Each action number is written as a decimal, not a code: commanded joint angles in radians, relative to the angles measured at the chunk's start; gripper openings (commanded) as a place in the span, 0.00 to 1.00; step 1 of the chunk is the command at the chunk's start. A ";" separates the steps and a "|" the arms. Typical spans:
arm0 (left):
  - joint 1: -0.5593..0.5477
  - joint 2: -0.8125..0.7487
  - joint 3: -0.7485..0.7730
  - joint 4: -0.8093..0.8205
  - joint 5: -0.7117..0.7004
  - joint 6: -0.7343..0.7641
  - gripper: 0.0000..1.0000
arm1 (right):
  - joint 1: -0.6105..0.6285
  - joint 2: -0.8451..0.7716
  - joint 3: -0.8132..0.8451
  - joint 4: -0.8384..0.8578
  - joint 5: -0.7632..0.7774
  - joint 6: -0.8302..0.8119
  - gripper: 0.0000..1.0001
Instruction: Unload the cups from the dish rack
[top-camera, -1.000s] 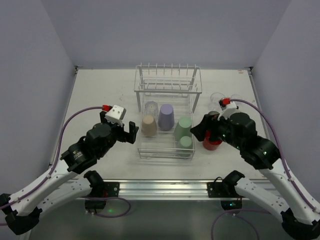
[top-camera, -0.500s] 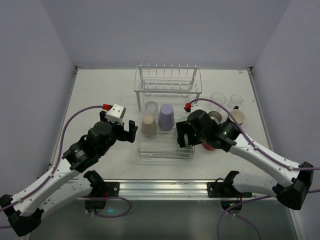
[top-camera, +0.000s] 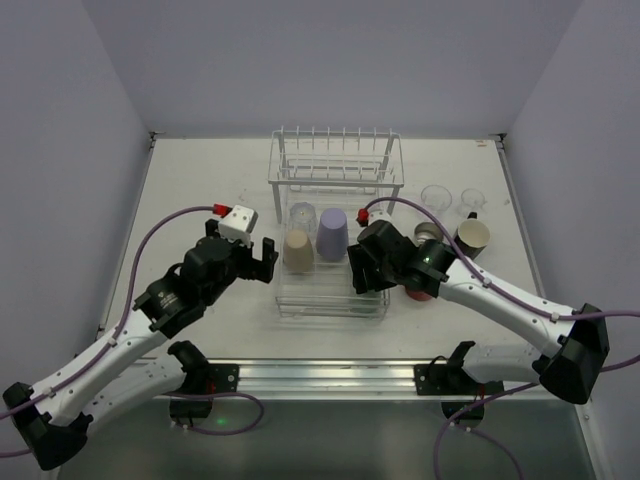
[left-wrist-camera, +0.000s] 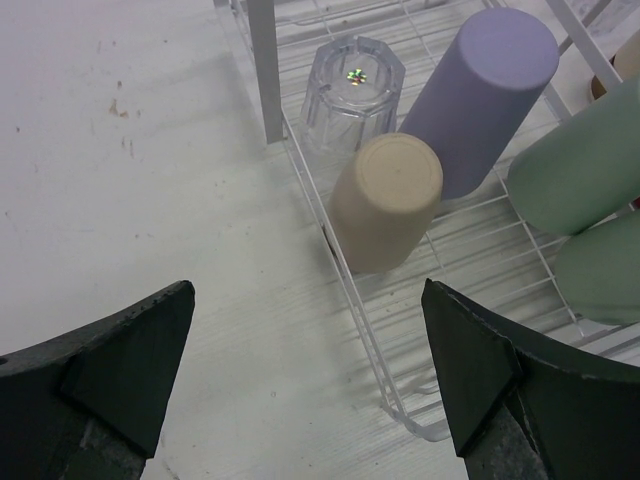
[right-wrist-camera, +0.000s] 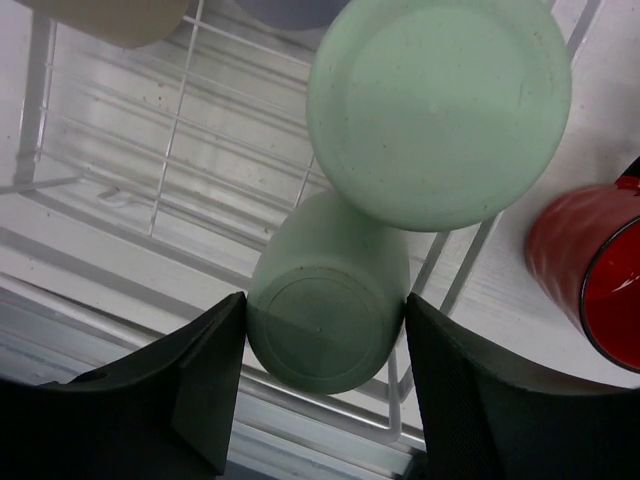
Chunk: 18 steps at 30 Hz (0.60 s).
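**Left tool** (top-camera: 245, 255): held released over the table (top-camera: 190, 180), just left of the dish rack (top-camera: 330, 312). In the left wrist view its fingers (left-wrist-camera: 120, 360) are spread wide with nothing between them. Bare table surface is seen under it, up to the rack's left rim.

**Right tool** (top-camera: 362, 272): lowered over the rack's near right corner. In the right wrist view it is clenched on the near pale green cup (right-wrist-camera: 325, 320), with one finger (right-wrist-camera: 205, 385) laid against each side.

**Near pale green cup:** inverted, base up, resting on the rack's wire floor beside the near rim.

**Red cup** (right-wrist-camera: 590, 285): stood mouth up on the table just outside the rack's right rim, close to the right tool.

**Tan cup** (left-wrist-camera: 388, 200): inverted in the rack's near left part, close against the left rim.

**Far pale green cup** (right-wrist-camera: 440, 110): inverted, just behind the near one, and the two appear to touch.

**Lavender cup** (left-wrist-camera: 485, 95): inverted, in the middle of the rack, just right of and behind the tan cup.

**Clear cup** (left-wrist-camera: 352, 90): faceted and inverted, behind the tan cup, beside a white upright post.

**Dish rack:** placed mid-table. Its low basket is toward the near side and its raised pronged shelf is at the far end. Open table is left on both sides.

**Table, right of rack:** a black cup (top-camera: 472, 236) and two clear tumblers (top-camera: 436, 195) are stood well apart from the rack, near the right edge.
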 joint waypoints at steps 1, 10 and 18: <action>0.014 0.007 0.012 0.030 0.034 0.018 1.00 | 0.009 -0.014 -0.014 0.025 0.050 0.031 0.47; 0.014 -0.082 0.064 0.033 0.093 -0.028 1.00 | 0.018 -0.195 0.038 0.148 -0.040 0.057 0.33; 0.014 -0.108 0.093 0.011 0.285 -0.186 0.93 | 0.016 -0.296 0.030 0.321 -0.124 0.080 0.31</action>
